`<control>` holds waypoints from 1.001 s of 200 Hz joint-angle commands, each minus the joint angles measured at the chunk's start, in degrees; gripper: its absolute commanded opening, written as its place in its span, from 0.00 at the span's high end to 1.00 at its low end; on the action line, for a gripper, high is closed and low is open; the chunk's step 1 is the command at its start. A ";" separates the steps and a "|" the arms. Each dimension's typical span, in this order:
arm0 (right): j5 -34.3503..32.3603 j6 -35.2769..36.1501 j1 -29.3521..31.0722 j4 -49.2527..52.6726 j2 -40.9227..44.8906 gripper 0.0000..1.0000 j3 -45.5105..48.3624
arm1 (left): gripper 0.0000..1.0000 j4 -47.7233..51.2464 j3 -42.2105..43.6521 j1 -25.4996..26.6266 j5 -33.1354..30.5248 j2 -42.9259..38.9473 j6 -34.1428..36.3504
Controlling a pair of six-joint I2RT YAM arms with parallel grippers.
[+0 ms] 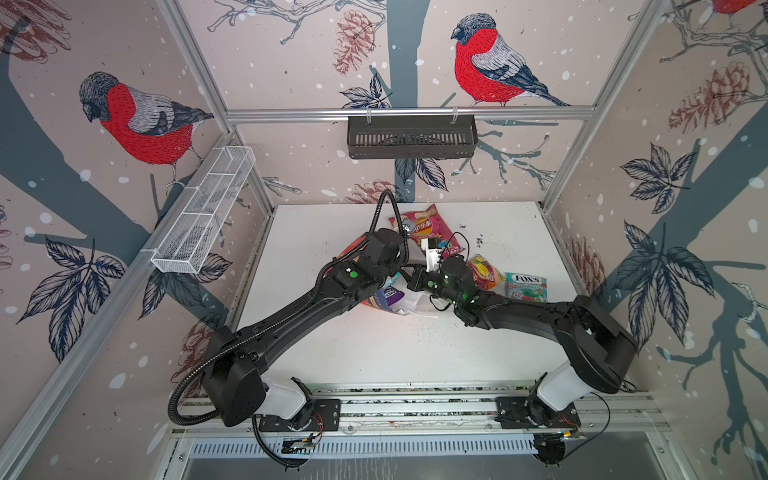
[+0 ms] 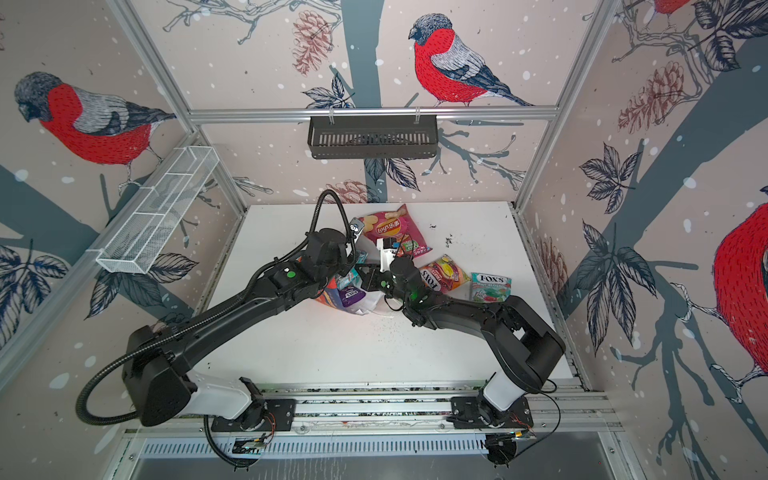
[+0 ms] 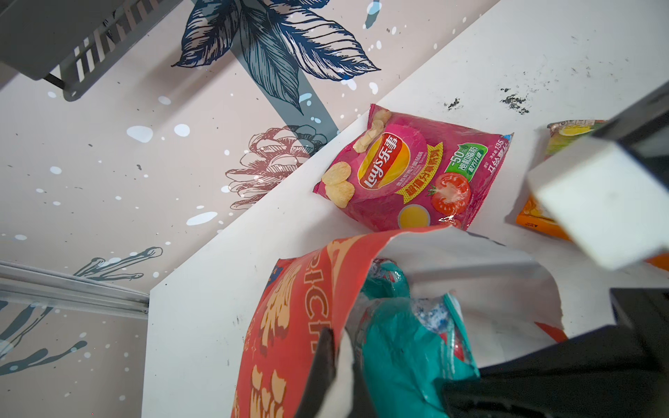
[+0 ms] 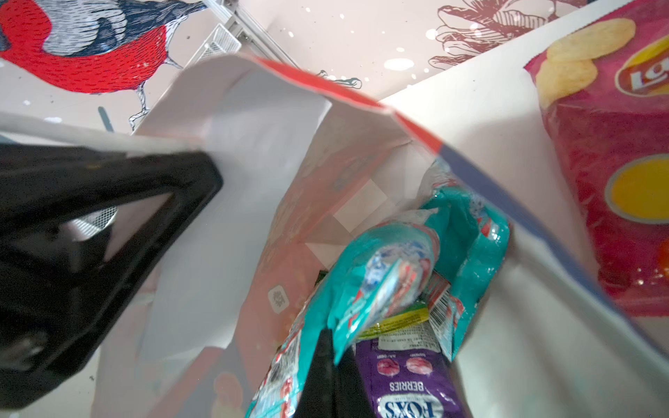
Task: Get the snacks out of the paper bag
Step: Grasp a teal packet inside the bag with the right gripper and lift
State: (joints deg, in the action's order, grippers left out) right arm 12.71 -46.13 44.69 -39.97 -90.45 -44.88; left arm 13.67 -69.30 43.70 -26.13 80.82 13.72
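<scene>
The red paper bag (image 1: 372,297) (image 3: 289,325) lies tilted at mid-table, its white inside (image 4: 253,144) showing. My left gripper (image 3: 340,369) is shut on its rim. Inside, my right gripper (image 4: 331,362) is shut on the edge of a teal pack (image 4: 391,267) (image 3: 398,343), with a purple FOX'S pack (image 4: 405,380) (image 2: 351,296) beside it. On the table lie the pink chip bag (image 1: 419,226) (image 2: 386,226), an orange pack (image 1: 484,272) (image 2: 442,276) and a second teal FOX'S pack (image 1: 525,286) (image 2: 490,286).
A black basket (image 1: 411,137) hangs on the back rail and a white wire basket (image 1: 203,216) on the left frame. Dark crumbs (image 1: 480,240) dot the white table (image 1: 374,353). Both forearms meet over the bag.
</scene>
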 commanded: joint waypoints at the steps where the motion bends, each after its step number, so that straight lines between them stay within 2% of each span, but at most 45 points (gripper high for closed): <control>1: 8.05 2.70 -1.31 -4.50 1.52 0.99 0.67 | 1.00 -2.26 -1.01 -0.11 -1.57 0.21 -0.27; 38: 14.40 6.01 -2.99 -3.70 4.73 1.00 1.03 | 1.00 -2.33 -1.61 -0.16 -1.64 0.57 -0.44; 90: 16.87 14.86 -3.11 0.23 15.02 1.00 3.72 | 1.00 -2.25 -1.92 -0.20 -1.73 0.48 -0.09; 130: 18.01 21.84 -3.50 7.15 24.69 1.00 3.34 | 1.00 -2.33 -1.92 -0.20 -1.73 0.23 0.00; 160: 14.22 25.81 -4.77 14.96 33.00 1.00 3.25 | 1.00 -2.13 -1.98 -0.19 -1.99 -0.29 0.17; 200: 0.66 28.88 -9.50 24.25 44.38 0.99 4.66 | 1.00 -2.25 -1.71 -0.20 -1.94 -0.79 0.35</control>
State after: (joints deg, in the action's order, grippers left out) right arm 23.05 -21.10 37.17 -21.74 -50.26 -40.32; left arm 14.72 -70.63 43.62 -27.20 80.62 13.74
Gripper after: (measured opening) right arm 0.050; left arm 0.049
